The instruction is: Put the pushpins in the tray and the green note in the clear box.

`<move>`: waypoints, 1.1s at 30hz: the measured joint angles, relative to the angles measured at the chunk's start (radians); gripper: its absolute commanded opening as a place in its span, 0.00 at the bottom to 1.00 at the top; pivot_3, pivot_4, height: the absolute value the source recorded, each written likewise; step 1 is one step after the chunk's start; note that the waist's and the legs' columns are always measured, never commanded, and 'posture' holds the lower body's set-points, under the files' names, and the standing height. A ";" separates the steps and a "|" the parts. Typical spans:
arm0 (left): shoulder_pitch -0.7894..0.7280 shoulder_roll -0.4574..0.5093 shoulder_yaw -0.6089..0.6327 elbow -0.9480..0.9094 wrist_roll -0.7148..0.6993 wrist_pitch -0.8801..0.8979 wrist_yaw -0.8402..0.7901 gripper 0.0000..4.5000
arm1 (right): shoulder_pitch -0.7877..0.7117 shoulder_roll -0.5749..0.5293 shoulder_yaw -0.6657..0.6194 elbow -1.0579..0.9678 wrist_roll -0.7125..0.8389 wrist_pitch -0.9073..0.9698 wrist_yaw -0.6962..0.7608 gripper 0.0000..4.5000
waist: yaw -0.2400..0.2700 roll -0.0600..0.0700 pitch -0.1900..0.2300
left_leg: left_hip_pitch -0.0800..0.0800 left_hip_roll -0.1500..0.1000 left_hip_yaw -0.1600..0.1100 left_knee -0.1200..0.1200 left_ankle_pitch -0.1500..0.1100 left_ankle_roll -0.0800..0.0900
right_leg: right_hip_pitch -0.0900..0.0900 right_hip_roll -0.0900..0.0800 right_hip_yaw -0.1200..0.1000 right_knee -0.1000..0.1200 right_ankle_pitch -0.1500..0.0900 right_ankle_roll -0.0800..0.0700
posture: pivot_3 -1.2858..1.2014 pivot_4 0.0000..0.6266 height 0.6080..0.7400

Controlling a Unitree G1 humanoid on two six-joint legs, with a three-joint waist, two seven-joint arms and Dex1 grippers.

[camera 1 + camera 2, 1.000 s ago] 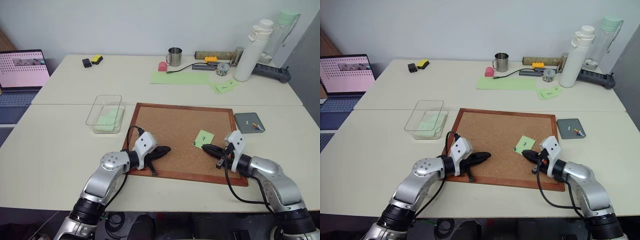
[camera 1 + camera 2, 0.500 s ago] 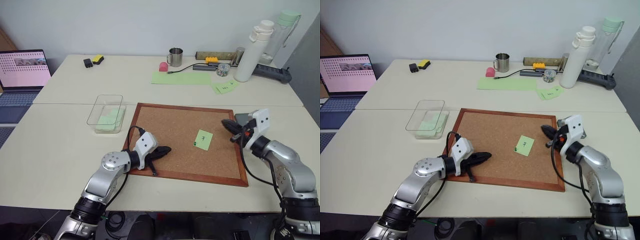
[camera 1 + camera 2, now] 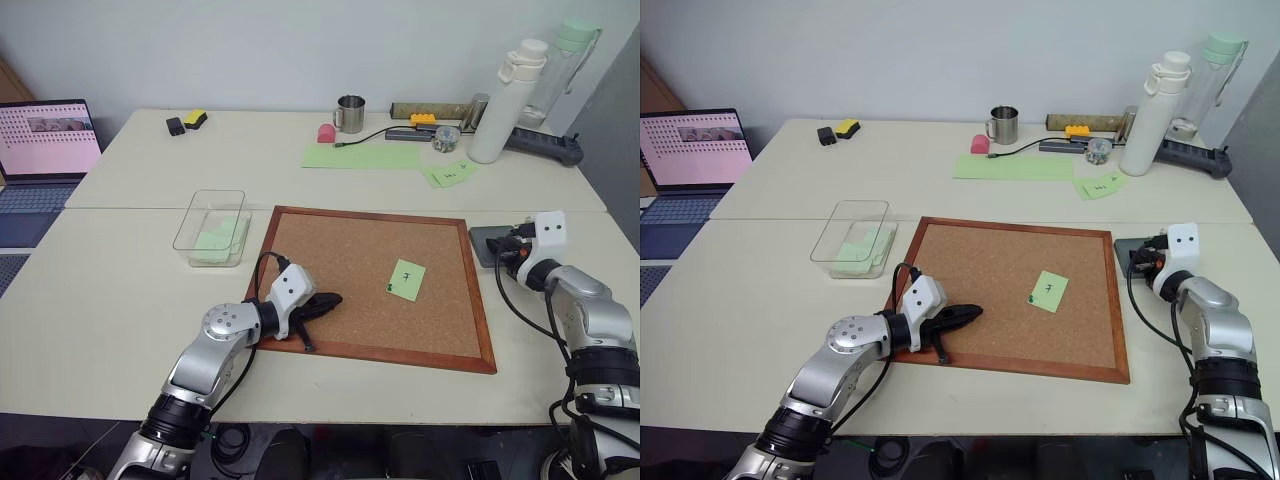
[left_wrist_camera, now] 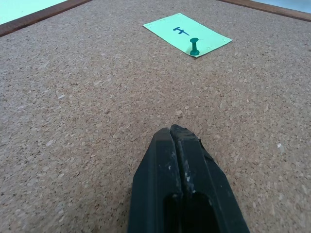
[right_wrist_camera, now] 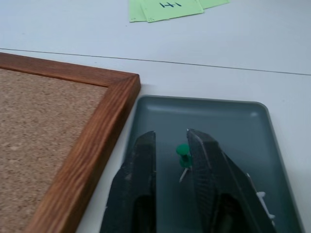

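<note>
Because one pushpin still pins the green note [image 3: 406, 279] to the corkboard [image 3: 340, 270], the left gripper [image 3: 328, 300] waits near it, fingers together. From the left wrist, that green pin [image 4: 194, 46] stands upright. Over the tray [image 5: 218, 116], beside the corkboard, the right gripper [image 5: 171, 145] has parted around a green pushpin [image 5: 182, 154], likely releasing it. The clear box [image 3: 210, 226] sits opposite.

A: Office or lab?
B: Looked like an office desk setup. Two pale beige tables [image 3: 120, 280] stood pushed together against a plain white wall [image 3: 250, 50]. An open laptop [image 3: 40, 160], steel mug [image 3: 349, 113], black power strip [image 3: 545, 145] and wood-framed corkboard [image 3: 340, 270] sat there.
</note>
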 measured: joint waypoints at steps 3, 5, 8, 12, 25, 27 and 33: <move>0.002 0.001 0.000 -0.004 0.000 0.002 0.001 0.00 | -0.006 -0.007 -0.001 0.012 -0.002 -0.019 0.001 0.55 | 0.000 0.000 0.000 | 0.000 0.000 0.000 0.000 0.000 0.000 | 0.000 0.000 0.000 0.000 0.000 0.000 | 0.52 0.24 1.00; 0.003 0.001 0.000 -0.006 0.000 0.004 0.001 0.00 | -0.017 -0.010 -0.008 0.018 -0.001 -0.026 0.001 0.55 | 0.000 0.000 0.000 | 0.000 0.000 0.000 0.000 0.000 0.000 | 0.000 0.000 0.000 0.000 0.000 0.000 | 0.52 0.24 1.00; 0.003 0.001 0.000 -0.007 0.000 0.005 0.001 0.00 | -0.020 -0.019 -0.019 0.019 0.003 -0.040 0.009 0.55 | 0.000 0.000 0.000 | 0.000 0.000 0.000 0.000 0.000 0.000 | 0.000 0.000 0.000 0.000 0.000 0.000 | 0.52 0.24 1.00; 0.003 0.002 0.000 -0.007 0.000 0.005 0.001 0.00 | 0.015 -0.021 -0.015 -0.075 0.031 -0.044 0.095 0.55 | 0.000 0.000 0.000 | 0.000 0.000 0.000 0.000 0.000 0.000 | 0.000 0.000 0.000 0.000 0.000 0.000 | 0.52 0.24 1.00; 0.002 0.002 -0.003 -0.007 0.001 0.005 0.001 0.00 | 0.185 0.091 0.262 -0.551 0.128 0.095 0.256 0.55 | 0.001 0.000 0.000 | 0.000 0.000 -0.002 0.000 0.000 0.000 | 0.000 0.000 -0.001 0.000 0.000 0.000 | 0.52 0.24 1.00; 0.005 0.002 -0.001 -0.009 0.001 0.005 0.002 0.00 | 0.186 0.116 0.293 -0.553 0.120 0.107 0.243 0.55 | 0.001 0.000 0.000 | 0.000 0.001 -0.002 0.000 0.000 0.000 | 0.000 0.001 -0.002 0.000 0.000 0.000 | 0.52 0.24 1.00; 0.014 0.003 0.000 -0.020 0.001 0.005 0.004 0.00 | 0.186 0.143 0.338 -0.543 0.078 0.116 0.217 0.55 | 0.001 0.000 0.000 | 0.000 0.001 -0.002 0.000 0.000 0.000 | 0.000 0.000 -0.001 -0.001 0.000 0.000 | 0.52 0.24 1.00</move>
